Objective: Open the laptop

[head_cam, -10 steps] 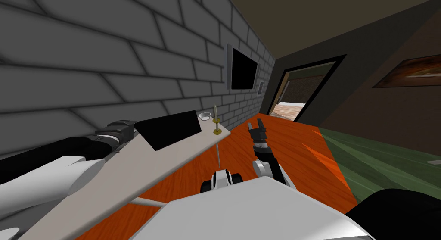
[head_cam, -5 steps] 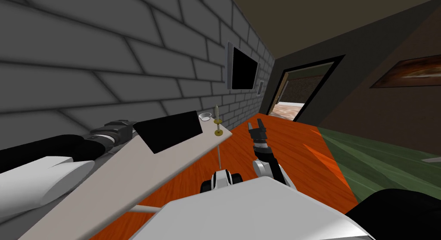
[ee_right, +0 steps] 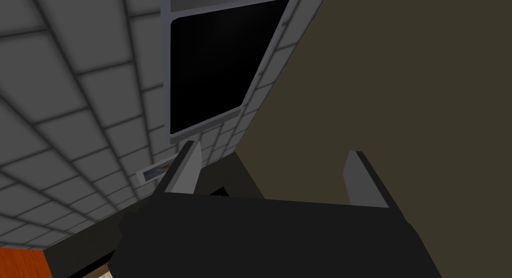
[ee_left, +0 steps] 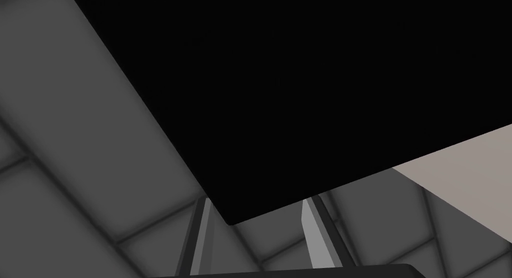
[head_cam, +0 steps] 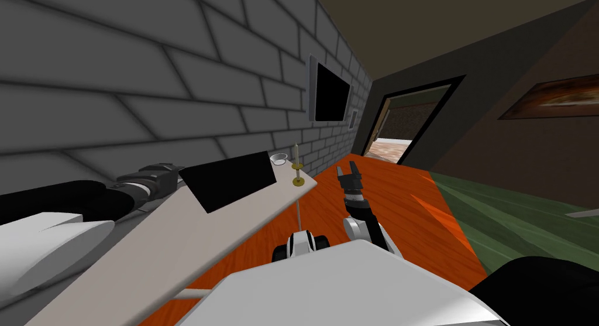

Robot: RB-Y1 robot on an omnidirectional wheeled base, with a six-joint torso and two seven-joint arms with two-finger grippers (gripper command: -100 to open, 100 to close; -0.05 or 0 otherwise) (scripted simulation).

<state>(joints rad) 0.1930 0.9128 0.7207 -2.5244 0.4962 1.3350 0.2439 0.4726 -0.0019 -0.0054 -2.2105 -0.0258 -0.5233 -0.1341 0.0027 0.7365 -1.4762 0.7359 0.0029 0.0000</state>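
The laptop (head_cam: 228,177) is a plain black slab on the far part of the pale table (head_cam: 175,246), close to the brick wall. My left gripper (head_cam: 168,175) is at the laptop's wall-side end. In the left wrist view, a corner of the laptop (ee_left: 300,90) sits between the two fingers (ee_left: 316,237) of the left gripper (ee_left: 255,212). They are half closed on it and the black slab hides their tips. My right gripper (head_cam: 351,175) is held up over the orange floor beside the table, and its fingers (ee_right: 186,167) stand wide open with nothing between them.
A candlestick (head_cam: 297,167) and a small bowl (head_cam: 279,158) stand at the table's far end. The grey brick wall (head_cam: 146,76) runs along the table's far side. An orange floor (head_cam: 380,211), a green rug (head_cam: 515,217) and an open doorway (head_cam: 403,129) lie to the right.
My left arm has drawn back along the wall. The laptop's black face has grown slightly, and its near corner now sits lower on the table. The right arm has not moved.
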